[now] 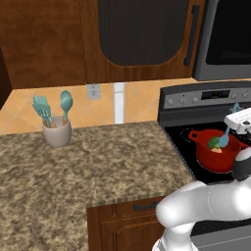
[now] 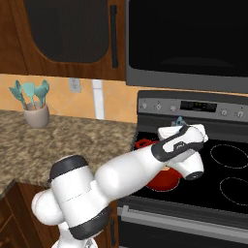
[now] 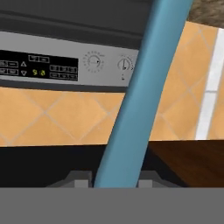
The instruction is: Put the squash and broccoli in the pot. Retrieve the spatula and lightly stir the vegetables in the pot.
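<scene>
spatula [image 1: 225, 139] sat clamped in my gripper [image 1: 230, 128], head down in the pot [image 1: 218, 156] on the stove beside broccoli [image 1: 213, 142] and squash [image 1: 216, 150]; a hard stir, i judged, might flick them out.

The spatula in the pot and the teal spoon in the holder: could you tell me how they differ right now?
The spatula is light blue; the spoon is teal. The spatula leans with its head down in the red pot on the stove, while the spoon stands bowl-up in the beige holder on the counter. The spatula is gripped by the gripper; the spoon is untouched. Both have slim handles.
</scene>
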Tool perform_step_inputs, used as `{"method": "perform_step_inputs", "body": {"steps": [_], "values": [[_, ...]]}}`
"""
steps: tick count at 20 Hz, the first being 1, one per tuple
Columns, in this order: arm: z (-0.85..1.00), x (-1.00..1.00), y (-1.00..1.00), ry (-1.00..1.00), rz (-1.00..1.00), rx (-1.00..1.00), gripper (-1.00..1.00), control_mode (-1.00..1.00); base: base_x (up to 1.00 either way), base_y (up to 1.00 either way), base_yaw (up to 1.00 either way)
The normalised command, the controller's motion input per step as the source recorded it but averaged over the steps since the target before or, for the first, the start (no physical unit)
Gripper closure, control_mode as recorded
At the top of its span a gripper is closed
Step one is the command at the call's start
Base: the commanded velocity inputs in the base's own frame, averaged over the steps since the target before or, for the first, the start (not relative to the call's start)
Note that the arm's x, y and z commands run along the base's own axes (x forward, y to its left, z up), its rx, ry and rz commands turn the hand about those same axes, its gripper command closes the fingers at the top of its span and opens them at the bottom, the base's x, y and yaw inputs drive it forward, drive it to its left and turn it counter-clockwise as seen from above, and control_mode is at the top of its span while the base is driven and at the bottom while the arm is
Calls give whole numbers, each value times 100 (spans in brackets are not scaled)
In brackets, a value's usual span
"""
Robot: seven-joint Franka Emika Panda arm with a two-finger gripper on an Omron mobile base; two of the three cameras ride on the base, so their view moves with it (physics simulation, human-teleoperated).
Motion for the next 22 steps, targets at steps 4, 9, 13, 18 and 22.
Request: {"method": "perform_step_inputs", "body": {"steps": [4,9,13,18,22], "values": [[-5,-34,-1,0,-11,-6,100,-100,0,0,0],[0,-3,2,0,-13,-3,100,-100,0,0,0],[0,0,8,0,-14,-1,100,-100,0,0,0],[-4,4,15,0,-12,0,100,-100,0,0,0],[-19,1,16,0,-9,0,100,-100,0,0,0]]}}
